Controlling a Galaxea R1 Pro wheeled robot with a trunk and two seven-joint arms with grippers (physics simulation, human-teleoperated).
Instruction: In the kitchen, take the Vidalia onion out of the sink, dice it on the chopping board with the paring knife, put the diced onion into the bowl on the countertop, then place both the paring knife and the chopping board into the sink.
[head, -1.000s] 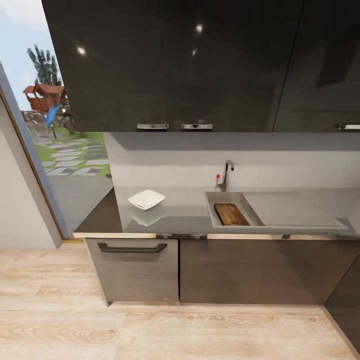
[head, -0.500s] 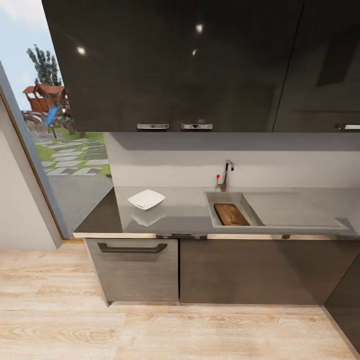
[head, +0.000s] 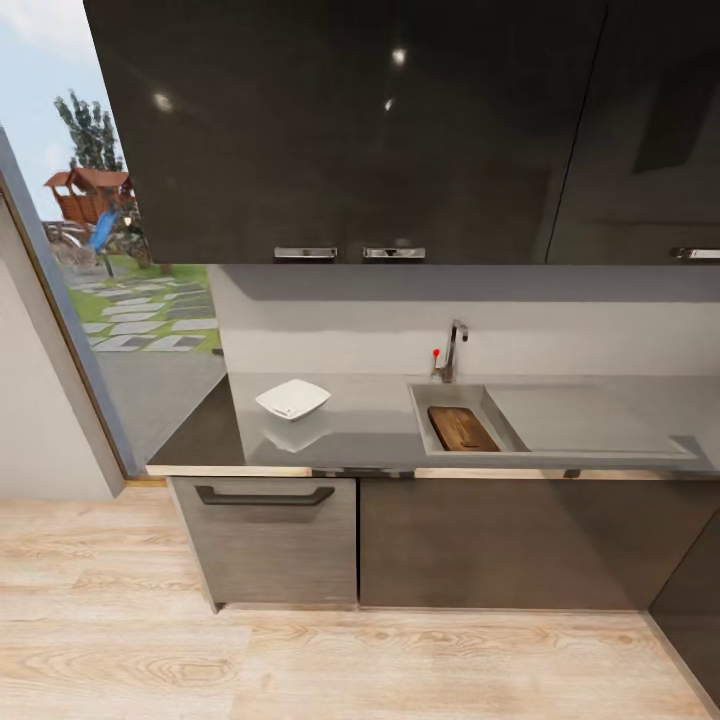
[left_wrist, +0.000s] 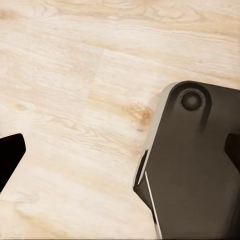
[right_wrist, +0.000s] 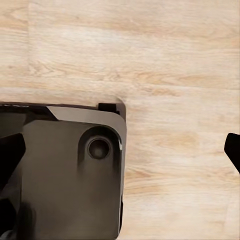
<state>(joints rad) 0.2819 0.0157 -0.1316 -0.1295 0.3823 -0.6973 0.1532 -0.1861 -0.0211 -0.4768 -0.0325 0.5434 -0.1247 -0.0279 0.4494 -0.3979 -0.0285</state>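
Note:
The dark brown chopping board (head: 462, 428) lies inside the grey sink (head: 424, 418), below the chrome tap (head: 452, 352) with its red-tipped lever. On the countertop left of the sink stands the white square bowl (head: 292, 399). The Vidalia onion and the paring knife are out of view. In the left wrist view my left gripper (left_wrist: 120, 152) hangs open over the wooden floor and part of my dark base (left_wrist: 190, 165). My right gripper (right_wrist: 120, 150) is open too, above the floor and the base (right_wrist: 70, 170). Neither holds anything.
The grey countertop (head: 370, 425) runs right past the sink's flat drainboard (head: 585, 420). Dark wall cabinets (head: 350, 130) hang above it; a drawer (head: 265, 540) and doors sit below. A glass door (head: 120, 300) stands at the left. Light wood floor (head: 300, 660) separates me from the counter.

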